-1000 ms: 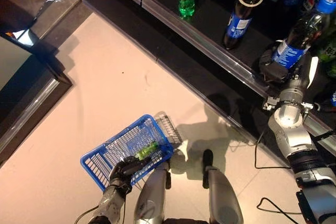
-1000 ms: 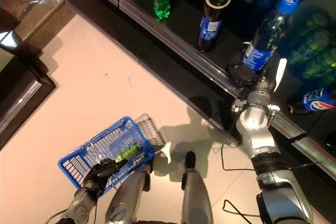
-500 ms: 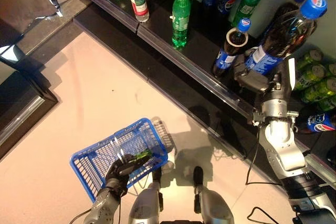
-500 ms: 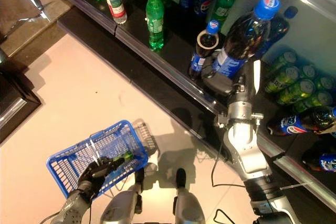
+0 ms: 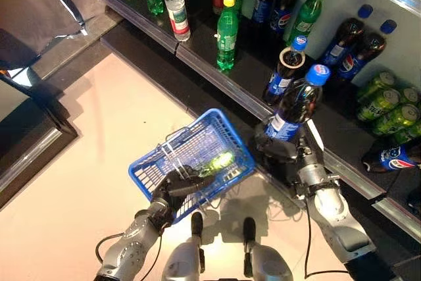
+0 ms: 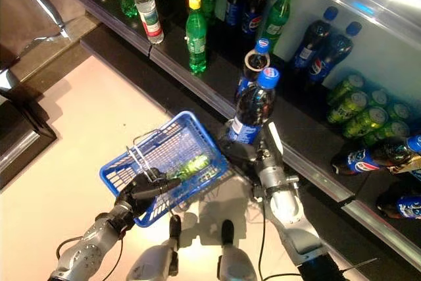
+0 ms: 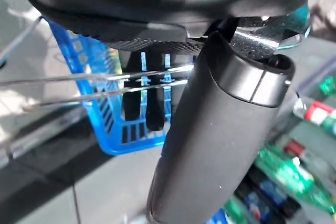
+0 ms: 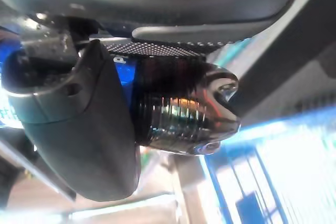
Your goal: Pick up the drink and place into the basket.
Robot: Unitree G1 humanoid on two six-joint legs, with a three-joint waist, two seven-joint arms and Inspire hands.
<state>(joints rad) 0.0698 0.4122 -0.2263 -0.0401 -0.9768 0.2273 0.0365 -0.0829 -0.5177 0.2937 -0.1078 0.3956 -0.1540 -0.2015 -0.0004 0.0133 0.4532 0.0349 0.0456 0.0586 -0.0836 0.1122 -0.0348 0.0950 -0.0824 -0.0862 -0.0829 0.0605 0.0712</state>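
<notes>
My right hand (image 5: 284,156) is shut on a dark cola bottle (image 5: 294,106) with a blue cap and blue label, held upright just right of the blue basket (image 5: 172,156). In the right wrist view the thumb (image 8: 79,129) presses on the bottle's blue label. My left hand (image 5: 176,189) is shut on the basket's thin wire handles (image 7: 100,85) and holds the basket raised in front. A green drink (image 5: 220,160) lies inside the basket. The bottle's lower part touches or nearly touches the basket's right rim.
A dark shelf (image 5: 223,77) runs along the back with green bottles (image 5: 227,27), cola bottles (image 5: 283,74), a clear water bottle (image 5: 176,8) and green cans (image 5: 388,106). A dark cabinet corner (image 5: 33,116) stands at the left. Pale floor lies below the basket.
My right hand has brought the cola bottle off the shelf, up and left to the basket's side. My left hand has raised the blue basket up in front. The camera has shifted too.
</notes>
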